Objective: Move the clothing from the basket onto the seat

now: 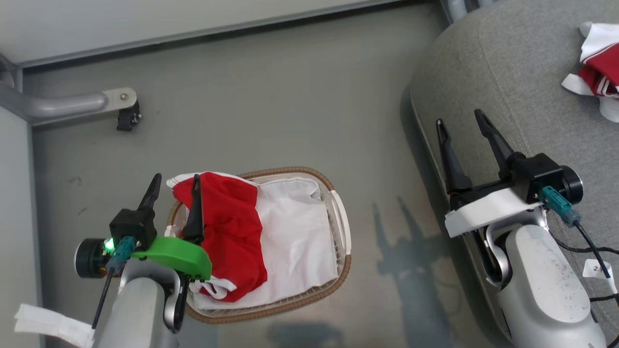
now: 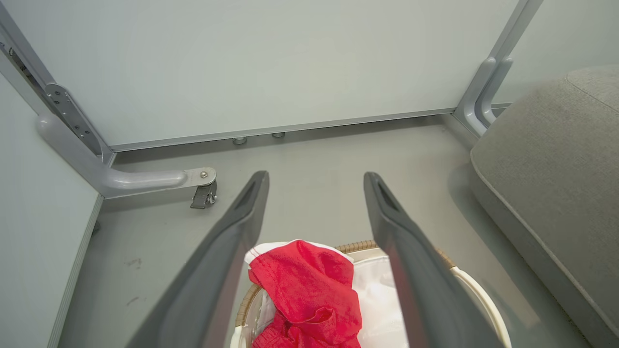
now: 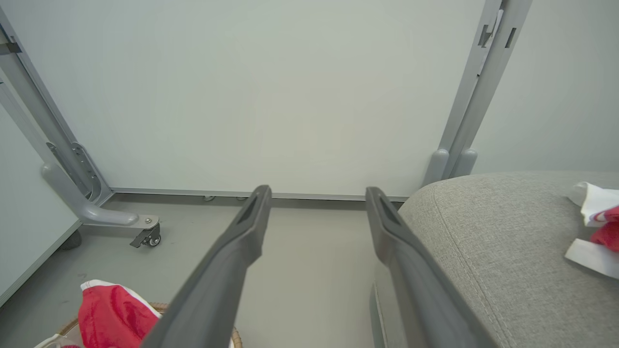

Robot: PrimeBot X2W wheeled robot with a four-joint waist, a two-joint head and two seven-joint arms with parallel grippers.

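Observation:
A red garment (image 1: 232, 232) with white trim lies over the left half of the basket (image 1: 344, 261), on its white liner (image 1: 295, 237); the left wrist view shows that garment (image 2: 309, 295) between and below my fingers. My left gripper (image 1: 175, 186) hovers open above the basket's left edge, holding nothing. My right gripper (image 1: 460, 123) is open and empty over the left edge of the grey seat (image 1: 522, 72). Another red and white garment (image 1: 599, 67) rests on the seat at the far right, and the right wrist view shows this garment (image 3: 597, 224) too.
Pale partition panels (image 2: 271, 63) on grey frames wall in the grey floor. A frame foot with a caster (image 1: 126, 116) juts out at the left. A strip of white cloth (image 1: 48, 324) shows by my left forearm. Bare floor (image 1: 377, 145) separates basket and seat.

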